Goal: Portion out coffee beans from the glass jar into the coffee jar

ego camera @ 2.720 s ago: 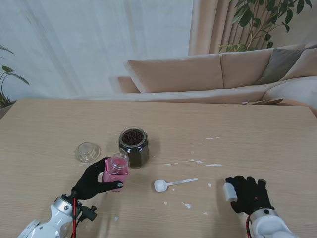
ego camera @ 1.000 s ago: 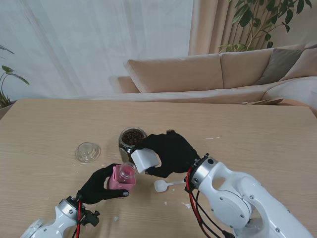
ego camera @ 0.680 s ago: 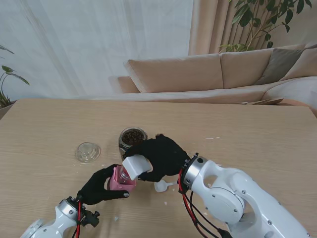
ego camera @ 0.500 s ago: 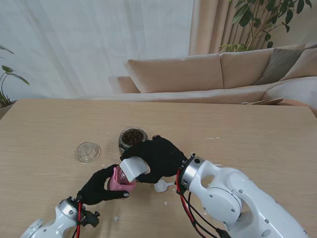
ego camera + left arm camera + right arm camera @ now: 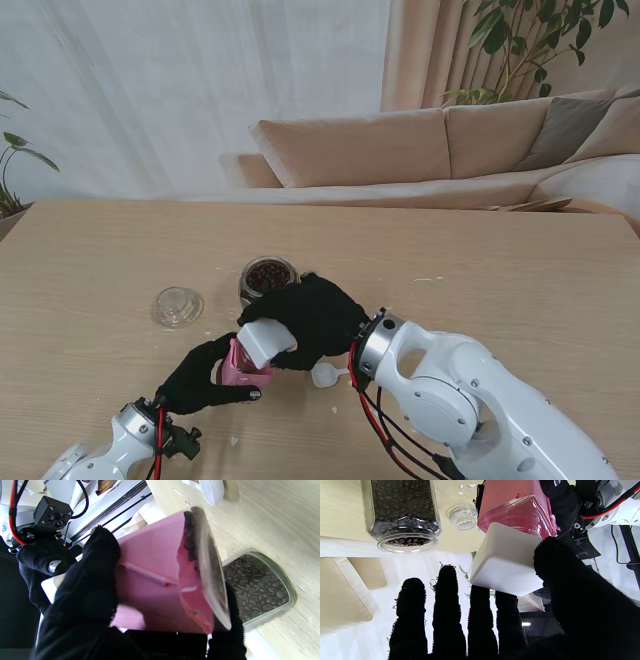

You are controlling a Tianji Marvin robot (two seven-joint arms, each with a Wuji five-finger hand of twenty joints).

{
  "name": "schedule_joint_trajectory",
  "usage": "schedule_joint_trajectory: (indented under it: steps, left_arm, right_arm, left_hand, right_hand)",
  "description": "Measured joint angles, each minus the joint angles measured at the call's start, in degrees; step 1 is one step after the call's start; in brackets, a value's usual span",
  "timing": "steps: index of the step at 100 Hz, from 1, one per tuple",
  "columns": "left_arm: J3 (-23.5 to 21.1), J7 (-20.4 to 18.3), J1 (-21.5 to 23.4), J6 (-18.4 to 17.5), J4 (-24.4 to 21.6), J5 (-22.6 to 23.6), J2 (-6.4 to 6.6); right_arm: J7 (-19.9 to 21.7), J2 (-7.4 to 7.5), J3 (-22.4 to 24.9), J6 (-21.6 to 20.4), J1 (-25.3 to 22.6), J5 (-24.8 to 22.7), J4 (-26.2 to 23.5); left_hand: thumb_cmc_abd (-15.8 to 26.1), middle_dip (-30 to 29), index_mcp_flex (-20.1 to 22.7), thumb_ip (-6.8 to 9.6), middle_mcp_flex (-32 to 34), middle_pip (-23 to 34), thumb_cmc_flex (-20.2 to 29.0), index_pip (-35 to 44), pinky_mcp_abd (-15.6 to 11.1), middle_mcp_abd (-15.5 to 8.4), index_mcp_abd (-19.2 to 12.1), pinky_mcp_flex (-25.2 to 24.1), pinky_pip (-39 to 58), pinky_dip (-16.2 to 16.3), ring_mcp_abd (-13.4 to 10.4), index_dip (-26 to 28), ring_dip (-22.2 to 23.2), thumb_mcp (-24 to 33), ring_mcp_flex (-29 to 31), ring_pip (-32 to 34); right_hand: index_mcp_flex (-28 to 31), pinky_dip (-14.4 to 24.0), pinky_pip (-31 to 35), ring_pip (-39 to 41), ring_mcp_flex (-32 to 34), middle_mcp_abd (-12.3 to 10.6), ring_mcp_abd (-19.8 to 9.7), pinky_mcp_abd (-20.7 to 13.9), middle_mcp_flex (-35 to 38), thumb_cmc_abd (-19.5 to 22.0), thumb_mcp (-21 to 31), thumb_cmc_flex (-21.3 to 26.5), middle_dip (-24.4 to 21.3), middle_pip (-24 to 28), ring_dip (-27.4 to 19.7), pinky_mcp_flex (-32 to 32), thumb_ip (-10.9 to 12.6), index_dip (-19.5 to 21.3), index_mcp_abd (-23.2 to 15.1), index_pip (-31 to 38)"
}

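Both hands are busy: my left hand [image 5: 200, 372] grips the tilted pink coffee jar [image 5: 245, 364] just nearer to me than the glass jar [image 5: 267, 281], so my right hand [image 5: 305, 322], pinching the white lid [image 5: 264, 342], should seat it squarely before pressing.
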Motion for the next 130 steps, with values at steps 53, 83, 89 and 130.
schedule_joint_trajectory:
  steps: [53, 83, 89, 130]
  left_arm:
    - [-0.1, 0.0, 0.0, 0.0, -0.1, 0.0, 0.00]
    - [-0.1, 0.0, 0.1, 0.1, 0.0, 0.0, -0.01]
    - [-0.1, 0.0, 0.1, 0.1, 0.0, 0.0, -0.01]
    - [-0.1, 0.0, 0.1, 0.1, 0.0, -0.1, 0.00]
  right_arm:
    - [1.7, 0.07, 0.1, 0.0, 0.4, -0.2, -0.1]
    - [2.7, 0.26, -0.3, 0.3, 1.1, 0.9, 0.1]
    - [2.7, 0.26, -0.4, 0.8, 1.2, 0.9, 0.0]
    - [3.9, 0.35, -1.4, 1.4, 2.4, 1.3, 0.2]
  left_hand:
    - [0.0, 0.0, 0.0, 0.00, 0.0, 0.0, 0.0, 0.0, 0.0, 0.0, 0.0, 0.0, 0.0, 0.0, 0.0, 0.0, 0.0, 0.0, 0.0, 0.0]
    - [0.0, 0.0, 0.0, 0.00, 0.0, 0.0, 0.0, 0.0, 0.0, 0.0, 0.0, 0.0, 0.0, 0.0, 0.0, 0.0, 0.0, 0.0, 0.0, 0.0]
    - [0.0, 0.1, 0.0, 0.00, 0.0, 0.0, 0.0, 0.0, 0.0, 0.0, 0.0, 0.0, 0.0, 0.0, 0.0, 0.0, 0.0, 0.0, 0.0, 0.0]
    - [0.0, 0.1, 0.0, 0.00, 0.0, 0.0, 0.0, 0.0, 0.0, 0.0, 0.0, 0.0, 0.0, 0.0, 0.0, 0.0, 0.0, 0.0, 0.0, 0.0]
  right_hand:
    - [0.0, 0.1, 0.0, 0.0, 0.0, 0.0, 0.0, 0.0, 0.5, 0.0, -0.4, 0.0, 0.0, -0.1, 0.0, 0.0, 0.0, -0.3, 0.0, 0.1]
    - [0.0, 0.6, 0.7, 0.0, 0.0, 0.0, 0.0, 0.0, 0.5, 0.1, -0.5, 0.0, 0.0, -0.1, 0.0, 0.2, 0.0, -0.8, 0.0, 0.1]
    - [0.0, 0.7, 1.4, 0.0, 0.0, 0.0, 0.0, 0.0, 0.5, 0.2, -0.6, 0.0, 0.0, -0.1, 0.0, 0.7, 0.0, -0.8, 0.0, 0.1]
    - [0.4, 4.2, 5.5, 4.8, 0.0, 1.5, 0.0, -0.1, 0.6, 4.2, -2.6, -3.1, 1.7, 2.2, 2.4, 1.2, 0.9, -0.6, 2.7, -2.7]
